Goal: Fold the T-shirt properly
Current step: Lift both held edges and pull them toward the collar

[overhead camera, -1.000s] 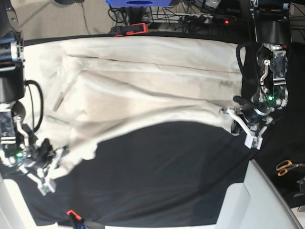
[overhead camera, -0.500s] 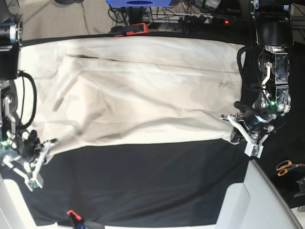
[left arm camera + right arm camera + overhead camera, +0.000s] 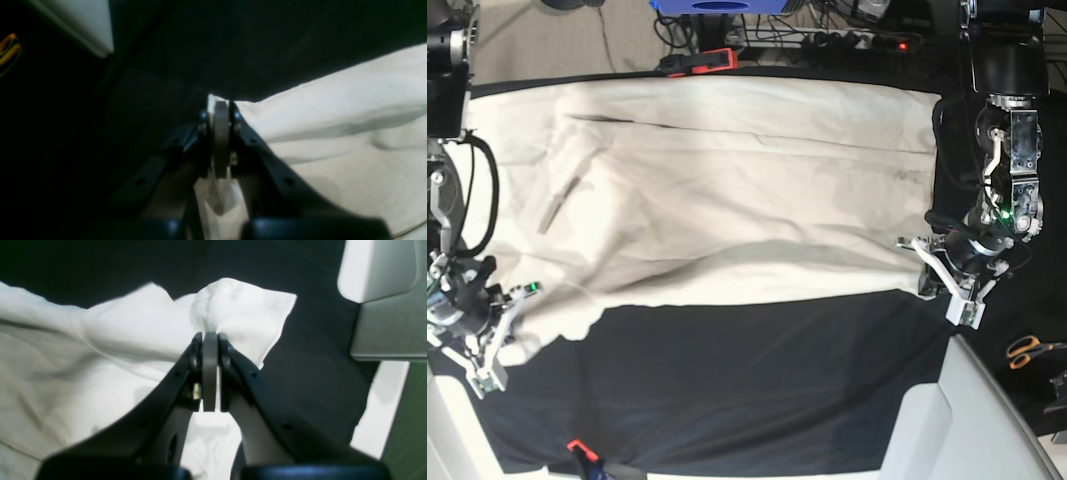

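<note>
The T-shirt (image 3: 727,190) is judged light, limp and sag-prone. Near corners are pinched by the left gripper (image 3: 220,110) and right gripper (image 3: 210,340), both clamped tight; hems are best held.

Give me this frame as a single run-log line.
stage: mid-fold | left end effector: shut on T-shirt corner | right end effector: shut on T-shirt corner | surface: black tablecloth

Black tablecloth (image 3: 757,390), orange-handled scissors (image 3: 1027,351), red clamp (image 3: 699,62), power strip (image 3: 847,41).
</note>
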You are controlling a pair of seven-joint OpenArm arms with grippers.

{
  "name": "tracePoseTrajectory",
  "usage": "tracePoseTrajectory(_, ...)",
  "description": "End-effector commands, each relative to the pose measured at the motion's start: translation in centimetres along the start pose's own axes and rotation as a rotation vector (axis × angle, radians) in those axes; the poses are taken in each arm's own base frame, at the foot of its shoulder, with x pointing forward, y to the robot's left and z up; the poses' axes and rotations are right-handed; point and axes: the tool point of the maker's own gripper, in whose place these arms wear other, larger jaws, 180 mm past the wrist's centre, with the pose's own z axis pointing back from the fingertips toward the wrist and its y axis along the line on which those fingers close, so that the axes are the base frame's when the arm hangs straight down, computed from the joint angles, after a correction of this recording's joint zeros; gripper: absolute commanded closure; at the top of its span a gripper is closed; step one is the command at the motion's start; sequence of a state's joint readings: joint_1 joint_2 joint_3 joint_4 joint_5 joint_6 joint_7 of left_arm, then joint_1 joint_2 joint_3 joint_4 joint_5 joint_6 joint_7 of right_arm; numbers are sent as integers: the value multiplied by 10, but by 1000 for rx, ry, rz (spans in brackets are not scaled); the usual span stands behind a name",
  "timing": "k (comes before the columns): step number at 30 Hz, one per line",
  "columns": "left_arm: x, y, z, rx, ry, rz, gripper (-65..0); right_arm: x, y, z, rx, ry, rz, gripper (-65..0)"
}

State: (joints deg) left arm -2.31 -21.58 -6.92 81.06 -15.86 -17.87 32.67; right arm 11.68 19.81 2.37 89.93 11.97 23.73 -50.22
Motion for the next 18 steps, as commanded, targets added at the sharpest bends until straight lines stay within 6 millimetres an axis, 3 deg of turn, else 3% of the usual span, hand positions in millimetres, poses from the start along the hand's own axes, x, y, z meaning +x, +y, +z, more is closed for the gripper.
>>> tracePoseTrajectory(1, 18, 9, 4, 20, -52, -11, 0, 17, -12, 7, -27, -44, -1, -6)
tracePoseTrajectory(12, 17, 6, 4, 12, -49, -17, 0, -12, 5, 19, -15, 19, 25, -6)
tracePoseTrajectory(18, -5, -5, 11, -7, -13, -27, 0, -40, 18, 29, -20, 85, 7, -6)
